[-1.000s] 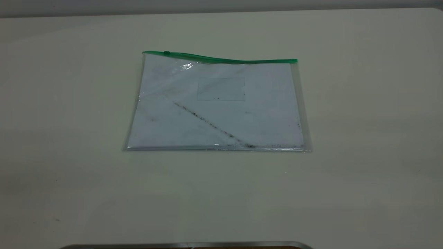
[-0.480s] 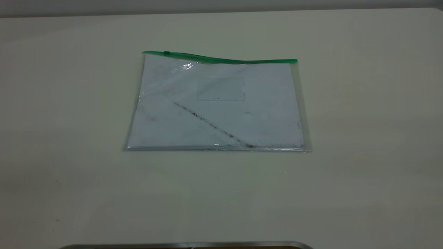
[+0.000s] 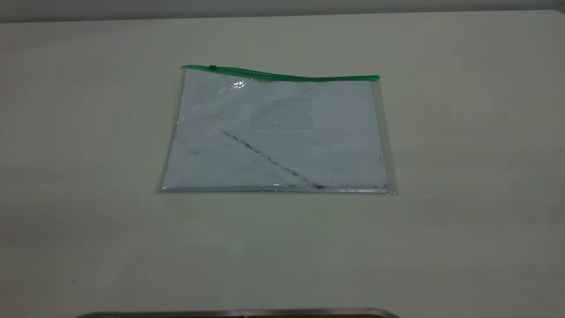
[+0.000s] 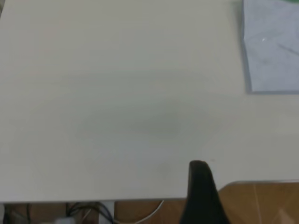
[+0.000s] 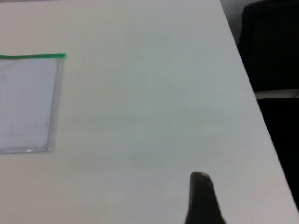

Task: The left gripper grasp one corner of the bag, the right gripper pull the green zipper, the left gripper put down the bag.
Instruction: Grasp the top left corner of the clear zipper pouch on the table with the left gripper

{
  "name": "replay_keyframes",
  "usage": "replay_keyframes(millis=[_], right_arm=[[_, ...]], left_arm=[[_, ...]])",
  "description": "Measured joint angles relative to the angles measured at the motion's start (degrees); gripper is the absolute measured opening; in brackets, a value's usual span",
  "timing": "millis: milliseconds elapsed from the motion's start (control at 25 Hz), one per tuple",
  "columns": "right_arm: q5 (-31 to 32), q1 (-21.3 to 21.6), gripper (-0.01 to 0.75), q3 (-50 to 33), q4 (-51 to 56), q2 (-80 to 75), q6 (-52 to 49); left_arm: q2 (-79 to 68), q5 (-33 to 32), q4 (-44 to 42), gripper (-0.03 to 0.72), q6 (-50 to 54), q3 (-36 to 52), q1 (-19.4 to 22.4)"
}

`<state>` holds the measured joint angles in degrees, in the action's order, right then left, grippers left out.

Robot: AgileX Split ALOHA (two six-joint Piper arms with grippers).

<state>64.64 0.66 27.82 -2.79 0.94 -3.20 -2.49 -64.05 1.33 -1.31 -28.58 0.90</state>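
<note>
The pale tabletop (image 3: 463,176) carries the bag (image 3: 282,145) lying flat near its middle, untouched. Along the bag's far long edge runs the green zipper (image 3: 282,76), slightly buckled, its slider sitting near the left corner. Each end effector, left (image 4: 201,186) and right (image 5: 202,196), hangs well apart from the bag near the tabletop's edge; only one finger of each shows, so I cannot tell their spread. The flat, slick plastic may slide away rather than lift when the corner is pinched
</note>
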Motion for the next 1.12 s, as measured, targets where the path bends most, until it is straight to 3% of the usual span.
replay_keyframes(millis=[200,440,720,960,1120], right_arm=[[-0.1,0.0,0.534,4.6,3.5,-3.6,0.1],[-2.2,0.0,0.534,10.3,3.5,-18.0,0.1],[-5.8,0.0,0.534,11.8,3.6,-31.4,0.1],[-11.9,0.0,0.534,11.8,3.6,-37.1,0.0],[-17.2,0.0,0.534,11.8,3.6,-40.2,0.0]], left_arm=[[-16.6,5.8,0.4,0.581,1.3,-5.2,0.0],[-41.1,17.2,3.5,0.581,0.9,-13.2,0.0],[-70.6,28.0,6.3,0.581,0.0,-22.0,0.0],[-94.8,35.0,12.0,0.581,-7.0,-31.7,0.0],[-107.9,36.2,18.5,0.581,-14.8,-39.5,0.0]])
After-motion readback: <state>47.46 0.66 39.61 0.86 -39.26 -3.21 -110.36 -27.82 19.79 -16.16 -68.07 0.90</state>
